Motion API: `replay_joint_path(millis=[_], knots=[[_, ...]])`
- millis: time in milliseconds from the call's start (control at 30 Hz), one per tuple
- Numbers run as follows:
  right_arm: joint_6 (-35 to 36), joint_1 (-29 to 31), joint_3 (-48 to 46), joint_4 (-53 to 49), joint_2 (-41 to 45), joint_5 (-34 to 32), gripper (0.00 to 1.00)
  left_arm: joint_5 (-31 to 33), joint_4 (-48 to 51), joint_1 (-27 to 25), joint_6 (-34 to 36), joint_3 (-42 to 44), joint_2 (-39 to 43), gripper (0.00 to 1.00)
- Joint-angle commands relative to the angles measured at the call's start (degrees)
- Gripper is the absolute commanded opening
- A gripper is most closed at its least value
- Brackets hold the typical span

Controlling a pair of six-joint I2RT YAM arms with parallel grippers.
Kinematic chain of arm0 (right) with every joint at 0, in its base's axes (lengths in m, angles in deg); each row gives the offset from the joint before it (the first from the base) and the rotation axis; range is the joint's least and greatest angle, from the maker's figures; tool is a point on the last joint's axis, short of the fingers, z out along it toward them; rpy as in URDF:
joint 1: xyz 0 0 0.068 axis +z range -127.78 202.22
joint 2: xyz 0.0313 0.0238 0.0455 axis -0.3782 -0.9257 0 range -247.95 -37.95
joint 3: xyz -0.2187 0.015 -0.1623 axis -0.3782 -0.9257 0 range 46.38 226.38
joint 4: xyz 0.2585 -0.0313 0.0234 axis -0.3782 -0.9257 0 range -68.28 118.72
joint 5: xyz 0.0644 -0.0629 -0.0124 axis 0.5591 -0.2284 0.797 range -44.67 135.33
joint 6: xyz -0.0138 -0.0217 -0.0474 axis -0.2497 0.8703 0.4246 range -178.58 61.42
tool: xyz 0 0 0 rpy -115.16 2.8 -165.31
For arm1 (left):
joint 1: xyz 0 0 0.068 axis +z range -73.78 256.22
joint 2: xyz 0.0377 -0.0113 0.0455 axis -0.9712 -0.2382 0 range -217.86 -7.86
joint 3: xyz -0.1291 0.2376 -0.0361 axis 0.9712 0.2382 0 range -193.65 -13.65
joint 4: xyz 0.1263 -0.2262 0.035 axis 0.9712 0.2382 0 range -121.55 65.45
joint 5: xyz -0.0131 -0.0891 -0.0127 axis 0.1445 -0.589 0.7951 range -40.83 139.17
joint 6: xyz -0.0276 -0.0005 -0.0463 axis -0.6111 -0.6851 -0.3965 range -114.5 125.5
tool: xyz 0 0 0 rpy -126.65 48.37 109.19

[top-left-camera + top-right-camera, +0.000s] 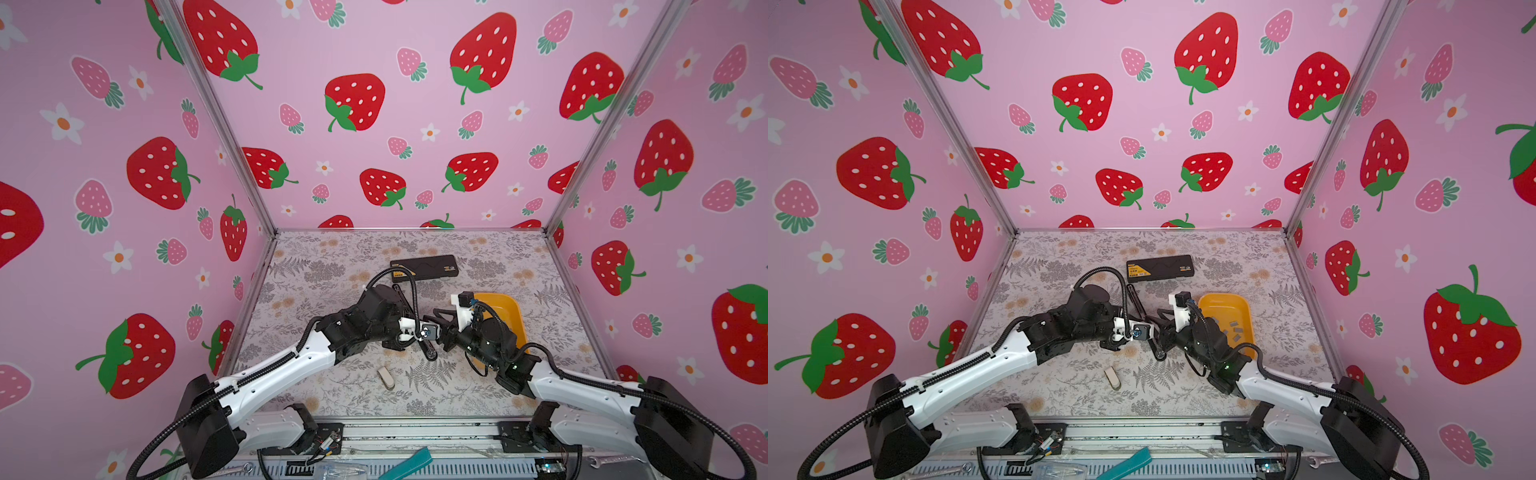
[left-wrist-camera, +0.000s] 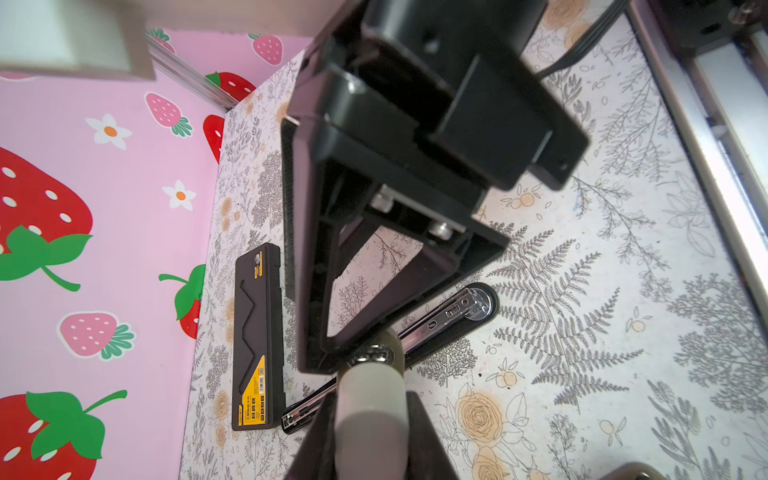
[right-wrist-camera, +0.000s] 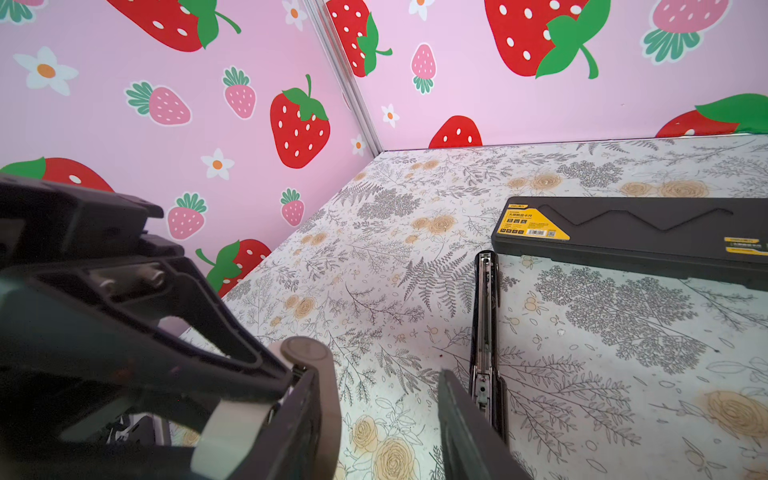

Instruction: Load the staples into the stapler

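The black stapler [image 3: 484,316] lies opened on the floral table, its metal channel [image 2: 440,320] facing up. My left gripper [image 2: 370,399] is shut on a separate small beige-grey piece [image 2: 370,419], holding it raised off the table; the piece's round end [image 3: 307,353] shows in the right wrist view. My right gripper [image 3: 380,374] hangs open close beside it, only table between its fingers, its fingertips well above the channel. The staples [image 1: 1235,330] are small grey strips lying in the yellow tray [image 1: 1225,301], behind the right arm.
A long black box with a yellow label [image 1: 424,268] lies behind the stapler, near the back wall. A small beige oblong piece [image 1: 385,377] rests on the table in front of the grippers. Pink strawberry walls close in three sides.
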Motion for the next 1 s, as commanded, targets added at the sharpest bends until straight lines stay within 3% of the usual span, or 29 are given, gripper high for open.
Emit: replay_joint_path(millis=[0, 367, 533, 633, 967], knots=[[-0.2, -0.6, 0.0, -3.9, -1.6, -3.6, 0.47, -4.6, -3.8, 0.0, 0.0, -0.2, 2.3, 0.0], [-0.5, -0.5, 0.3, -4.2, -2.3, -2.9, 0.45, -5.4, -5.6, 1.9, -3.5, -0.5, 3.4, 0.0], [-0.7, 0.8, 1.5, -5.2, -4.2, -2.5, 0.28, -4.6, -6.1, 1.9, -5.0, -0.6, 3.4, 0.0], [-1.1, 1.4, 1.9, -5.1, -5.4, -2.1, 0.24, -4.2, -6.2, 2.1, -5.3, -0.7, 3.5, 0.0], [-1.1, 1.6, 1.4, -7.5, -1.5, -6.1, 0.25, -4.9, -5.4, 2.4, -5.1, -1.0, 3.1, 0.0]])
